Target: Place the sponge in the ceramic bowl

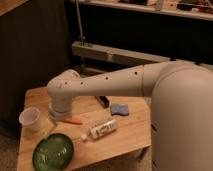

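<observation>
Green bowl [52,151]: shallow, round, glossy ceramic with a darker rim; nearest item, at the front left corner of the table, hard against the front edge; nothing inside.
Table [127,142]: small, light wood, rectangular; bare strip along the front right, between the bottle and the right edge.
White bottle [102,129]: plastic, lying on its side, cap end pointing towards the bowl; just right of the bowl, apart from it.
Gripper [50,126]: pale two-finger tool hanging below the wrist, well above the table's left part, between cup and bowl; fingers spread apart, nothing between them.
White cup [30,119]: plastic, upright, near the left edge, just beside the gripper, behind the bowl.
Orange stick [74,121]: thin, pen-like, flat on the wood under the wrist, between gripper and bottle.
Light-blue sponge [119,108]: small soft rectangular pad with rounded corners, flat on the table right of centre, behind the bottle, well apart from bowl and gripper; open wood on its right up to the table edge.
Black block [103,101]: dark, rectangular, just left of the sponge, partly under the arm.
White arm [100,82]: thick rounded tube crossing above the table's back half from the right, bending down at the left.
Robot body [185,120]: large white shell filling the right side, close to the table's right edge.
Dark wall [35,45]: directly behind the table's back edge.
Grey rail [115,52]: horizontal, farther back.
</observation>
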